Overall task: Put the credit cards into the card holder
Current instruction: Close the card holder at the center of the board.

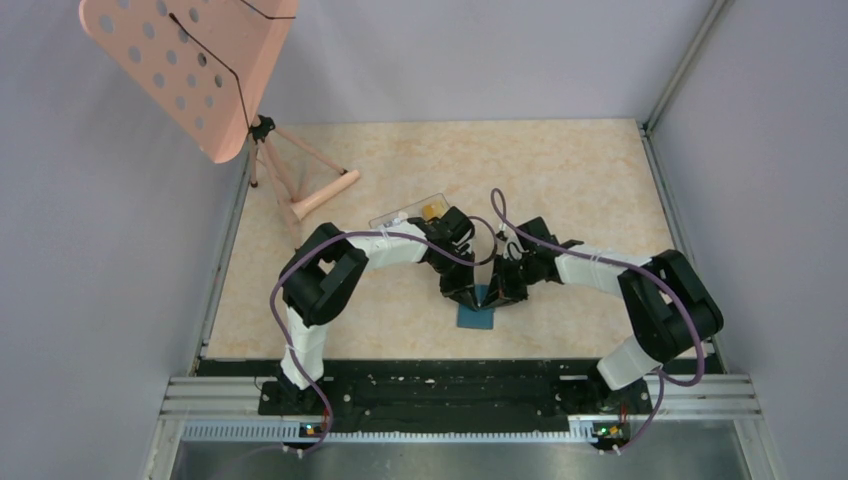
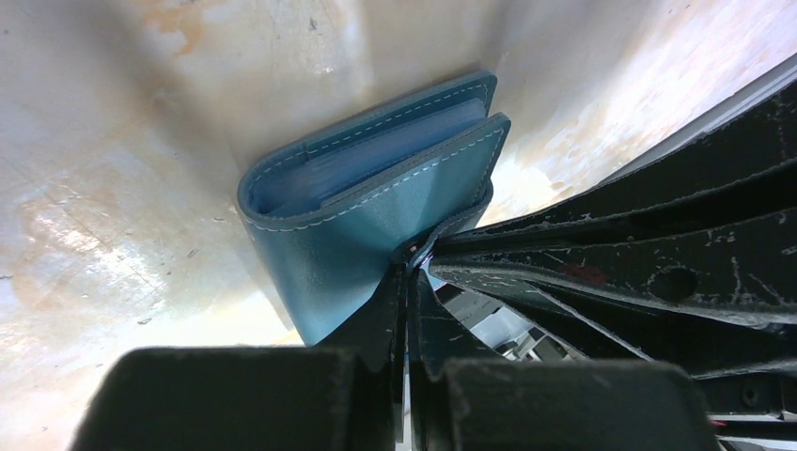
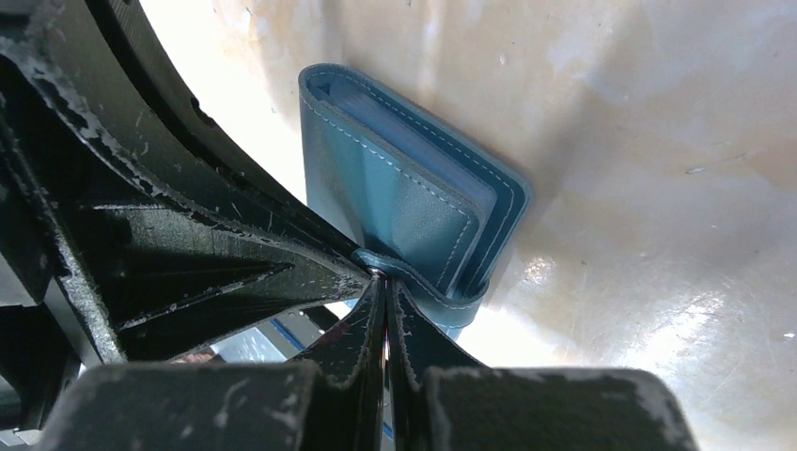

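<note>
The card holder (image 1: 477,318) is a teal-blue wallet lying folded on the table, with its light blue pockets showing at the open edge. It lies in the middle of the left wrist view (image 2: 376,221) and the right wrist view (image 3: 404,193). My left gripper (image 2: 411,265) is shut, and its tips rest on the wallet's snap tab (image 3: 428,287). My right gripper (image 3: 381,279) is shut too, and its tips touch the same tab from the other side. In the top view both grippers (image 1: 473,293) (image 1: 497,293) meet over the wallet's middle. An orange-yellow credit card (image 1: 432,212) lies in a clear box behind the left arm. Other cards are hidden.
The clear plastic box (image 1: 405,213) lies on the table behind the left forearm. A pink perforated stand (image 1: 190,70) on wooden tripod legs (image 1: 310,195) is at the back left. Walls enclose the beige table (image 1: 580,180) on three sides.
</note>
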Controlling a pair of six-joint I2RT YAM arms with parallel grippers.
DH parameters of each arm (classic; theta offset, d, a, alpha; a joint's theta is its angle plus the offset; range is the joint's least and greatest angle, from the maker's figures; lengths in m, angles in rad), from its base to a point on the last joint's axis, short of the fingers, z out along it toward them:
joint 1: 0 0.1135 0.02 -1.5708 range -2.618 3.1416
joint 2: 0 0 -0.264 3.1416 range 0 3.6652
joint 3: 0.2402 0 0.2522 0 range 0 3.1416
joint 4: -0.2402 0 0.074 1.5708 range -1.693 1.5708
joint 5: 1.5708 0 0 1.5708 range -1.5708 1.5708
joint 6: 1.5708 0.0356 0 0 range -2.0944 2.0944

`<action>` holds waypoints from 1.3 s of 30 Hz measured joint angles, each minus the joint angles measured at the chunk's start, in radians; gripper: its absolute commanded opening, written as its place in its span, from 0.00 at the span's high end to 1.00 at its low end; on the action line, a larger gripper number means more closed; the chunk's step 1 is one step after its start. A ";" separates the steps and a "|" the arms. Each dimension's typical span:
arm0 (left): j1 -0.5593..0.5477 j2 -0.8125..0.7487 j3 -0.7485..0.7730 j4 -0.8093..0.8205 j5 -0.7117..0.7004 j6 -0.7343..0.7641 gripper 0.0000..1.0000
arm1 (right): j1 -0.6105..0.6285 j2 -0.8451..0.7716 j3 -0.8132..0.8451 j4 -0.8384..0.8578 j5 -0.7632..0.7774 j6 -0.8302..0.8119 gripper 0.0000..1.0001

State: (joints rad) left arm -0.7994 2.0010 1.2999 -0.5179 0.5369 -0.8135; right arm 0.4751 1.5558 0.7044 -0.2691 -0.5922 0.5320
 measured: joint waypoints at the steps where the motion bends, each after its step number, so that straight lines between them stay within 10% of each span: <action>1: 0.000 0.000 0.002 -0.003 -0.003 0.000 1.00 | 0.001 0.003 0.004 -0.005 0.003 0.002 1.00; 39: -0.001 -0.012 0.047 -0.010 -0.033 0.022 1.00 | 0.021 -0.104 0.031 -0.021 0.080 0.030 1.00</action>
State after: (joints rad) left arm -0.8001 1.9892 1.3468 -0.5278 0.5041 -0.7918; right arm 0.4965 1.4521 0.7357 -0.2905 -0.5125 0.5617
